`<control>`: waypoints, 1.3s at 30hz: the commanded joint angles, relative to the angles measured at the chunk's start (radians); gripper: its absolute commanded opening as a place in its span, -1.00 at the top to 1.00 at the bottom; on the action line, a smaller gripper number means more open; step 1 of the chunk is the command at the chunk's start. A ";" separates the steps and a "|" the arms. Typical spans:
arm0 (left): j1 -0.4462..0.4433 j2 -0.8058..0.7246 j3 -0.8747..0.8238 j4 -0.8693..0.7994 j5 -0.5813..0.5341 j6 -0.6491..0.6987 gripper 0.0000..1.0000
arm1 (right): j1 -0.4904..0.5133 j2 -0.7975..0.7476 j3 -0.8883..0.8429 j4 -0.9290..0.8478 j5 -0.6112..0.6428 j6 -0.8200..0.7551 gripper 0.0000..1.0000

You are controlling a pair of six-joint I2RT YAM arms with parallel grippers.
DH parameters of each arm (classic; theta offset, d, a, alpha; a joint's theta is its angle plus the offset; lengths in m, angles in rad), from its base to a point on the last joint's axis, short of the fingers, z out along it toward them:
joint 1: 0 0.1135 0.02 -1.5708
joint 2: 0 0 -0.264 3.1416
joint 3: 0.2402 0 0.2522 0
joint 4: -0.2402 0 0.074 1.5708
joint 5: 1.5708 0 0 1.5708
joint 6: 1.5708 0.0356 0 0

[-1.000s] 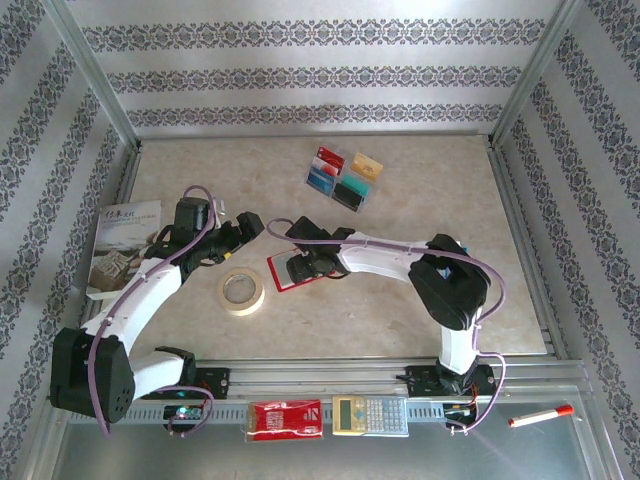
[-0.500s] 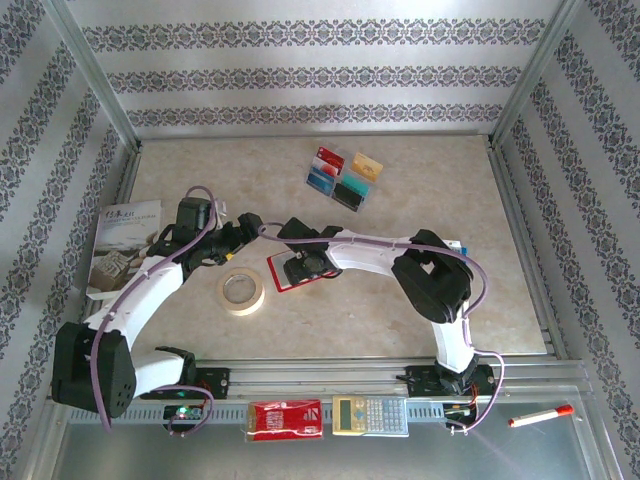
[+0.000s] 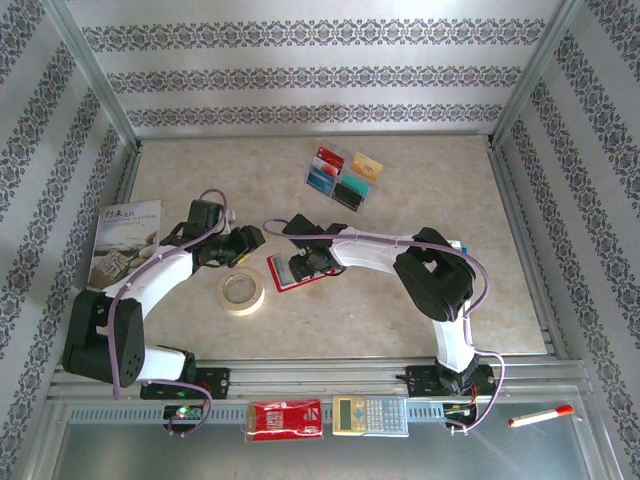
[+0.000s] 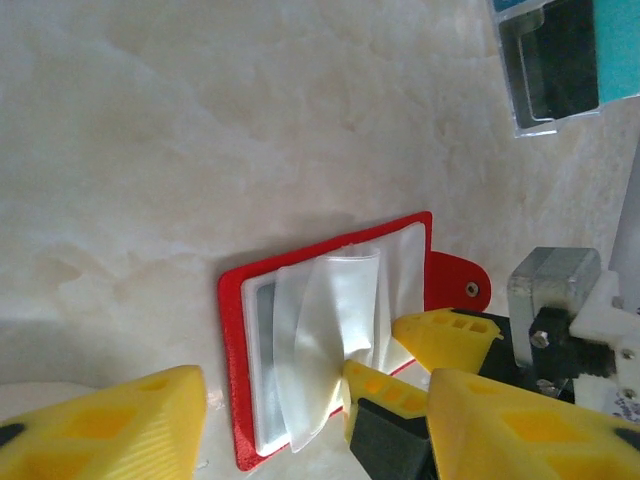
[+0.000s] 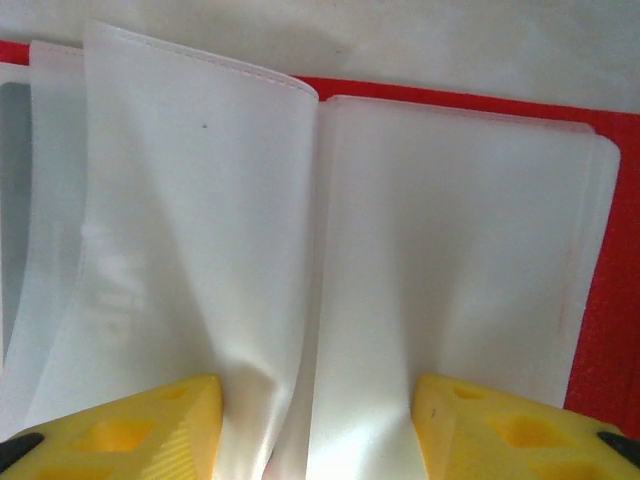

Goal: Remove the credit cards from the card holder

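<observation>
- Right gripper (image 5: 316,410) is down on the open card holder (image 4: 262,340), one yellow finger on either side of the clear pocket leaves. The jaws are half closed, and I cannot tell whether they actually pinch a leaf.
- Left gripper (image 3: 252,243) hangs just beside the holder's left end, jaws apart and holding nothing.
- Holder lies flat and open near the middle of the counter (image 3: 420,300), red cover down. In the top view its long axis runs left to right, tilted slightly.
- Several leaves stand curled up off the stack.
- Snap tab (image 4: 455,283) sticks out from the short end by the right gripper.
- Cards (image 3: 345,177) lie in a tilted cluster on the far part of the counter, well apart from the holder: red-and-white, yellow, blue and teal-and-black.
- Writing: the booklet (image 3: 124,238) at the left edge has dark characters at its top, and the red packet (image 3: 285,420) on the near rail has white print. Both are too small to read.
- Tape roll (image 3: 241,291) lies near the holder's near-left corner.
- Bare counter lies to the right of the holder and nearer the arms' bases.
</observation>
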 commanded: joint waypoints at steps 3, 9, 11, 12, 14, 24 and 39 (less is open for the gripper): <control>-0.038 0.070 0.033 0.048 0.030 -0.002 0.01 | -0.019 0.041 -0.048 -0.021 -0.014 0.018 -0.05; -0.069 0.136 0.039 0.039 0.037 -0.024 0.16 | -0.019 0.042 -0.049 -0.019 -0.024 0.021 0.00; -0.074 0.150 0.035 0.040 0.035 -0.022 0.20 | -0.019 0.043 -0.049 -0.019 -0.025 0.020 0.01; -0.076 0.158 0.035 0.044 0.037 -0.021 0.22 | -0.019 0.042 -0.049 -0.019 -0.025 0.020 0.01; -0.083 0.177 0.044 0.052 0.054 -0.022 0.26 | -0.019 0.043 -0.049 -0.020 -0.025 0.020 0.01; -0.135 0.224 0.032 0.085 0.077 -0.051 0.31 | -0.019 0.043 -0.045 -0.019 -0.031 0.025 0.03; -0.166 0.297 0.035 0.133 0.085 -0.072 0.34 | -0.024 0.035 -0.041 -0.016 -0.051 0.028 0.05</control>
